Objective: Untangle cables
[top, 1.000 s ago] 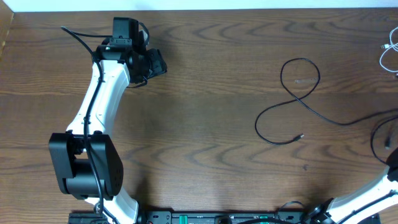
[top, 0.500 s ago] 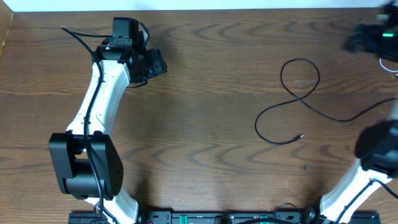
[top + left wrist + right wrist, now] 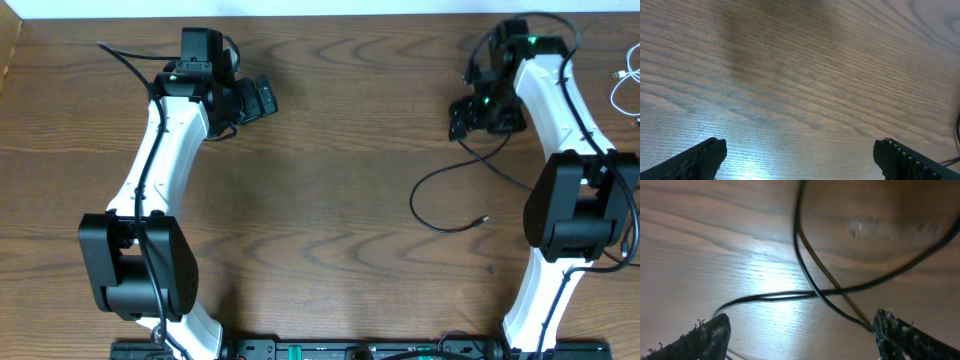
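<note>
Black cable [image 3: 796, 245] is lying loose on the wooden table [image 3: 330, 200], right half, curling into a figure-eight with one strand crossing over the other. Its small plug end [image 3: 485, 218] is sitting free below the loops. White cable [image 3: 622, 88] is poking in at the far right edge, well apart from the black one. There is no tight knot showing here.

Right gripper [image 3: 801, 322] is hovering low over the crossing with its fingers spread wide. The cable is running on the table between them and nothing is pinched yet. Left gripper [image 3: 800, 150] is also standing fully apart over bare wood at the far left, holding nothing.

Handling guess: the cable is looking thin, light and floppy. It is probably dragging easily across the wood and whipping or re-looping if pulled fast. It is likely slipping through a loose pinch, so the grip needs closing fully. The best hold is probably the upper strand just beside the crossing, or near the plug end, lifting it clear and not tugging sideways. There is little risk of breakage, though yanking at the plug is worth avoiding.
</note>
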Motion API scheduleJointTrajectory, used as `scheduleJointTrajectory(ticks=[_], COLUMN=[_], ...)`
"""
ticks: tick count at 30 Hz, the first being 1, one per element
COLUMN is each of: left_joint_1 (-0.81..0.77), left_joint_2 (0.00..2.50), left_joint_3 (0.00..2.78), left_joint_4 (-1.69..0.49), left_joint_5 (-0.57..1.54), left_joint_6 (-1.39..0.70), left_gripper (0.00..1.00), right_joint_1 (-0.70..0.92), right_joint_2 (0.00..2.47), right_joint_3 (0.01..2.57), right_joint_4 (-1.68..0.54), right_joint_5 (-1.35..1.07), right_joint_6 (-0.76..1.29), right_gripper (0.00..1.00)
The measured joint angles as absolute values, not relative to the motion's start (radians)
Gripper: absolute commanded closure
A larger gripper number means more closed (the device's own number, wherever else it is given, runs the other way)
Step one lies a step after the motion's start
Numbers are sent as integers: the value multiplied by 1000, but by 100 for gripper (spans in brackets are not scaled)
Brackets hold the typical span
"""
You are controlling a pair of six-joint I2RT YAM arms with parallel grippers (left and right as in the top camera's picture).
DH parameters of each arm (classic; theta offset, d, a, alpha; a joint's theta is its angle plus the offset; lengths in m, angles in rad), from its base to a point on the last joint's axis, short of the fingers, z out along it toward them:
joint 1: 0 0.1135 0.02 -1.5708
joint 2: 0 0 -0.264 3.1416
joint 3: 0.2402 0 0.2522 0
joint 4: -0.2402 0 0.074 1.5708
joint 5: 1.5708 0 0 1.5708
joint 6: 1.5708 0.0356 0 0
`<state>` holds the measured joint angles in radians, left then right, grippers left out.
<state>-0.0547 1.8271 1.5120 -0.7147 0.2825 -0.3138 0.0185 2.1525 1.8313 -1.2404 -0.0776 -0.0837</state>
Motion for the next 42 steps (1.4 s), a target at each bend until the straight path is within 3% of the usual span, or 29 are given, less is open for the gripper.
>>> scheduleJointTrajectory(ticks=[7, 16, 19, 22, 24, 35, 42], left_joint_1=[-55, -55, -55, -55, -55, -55, -55], left_joint_2=[1827, 1827, 1827, 1827, 1827, 1827, 1827], left_joint_3=[1512, 1512, 1512, 1512, 1512, 1512, 1512], left_joint_4=[-715, -715, -715, -715, -715, -715, -714], left_joint_5=[282, 282, 282, 282, 282, 282, 282], left_joint_6=[-314, -314, -314, -314, -314, -313, -314], left_gripper=[1, 2, 2, 2, 2, 2, 2], right_joint_1=[18, 28, 29, 24, 22, -36, -227], right_joint_2=[2152, 2139, 2125, 2119, 2120, 2120, 2105], right_joint_3=[1694, 1548, 1518, 1506, 1502, 1544, 1862], right_joint_4=[-1134, -959, -923, -899, -884, -1060, -1250], right_joint_5=[-29, -6, 14, 38, 17, 6, 7], right_joint_6=[46, 43, 25, 9, 7, 128, 152], right_gripper=[23, 39, 57, 88, 99, 99, 99])
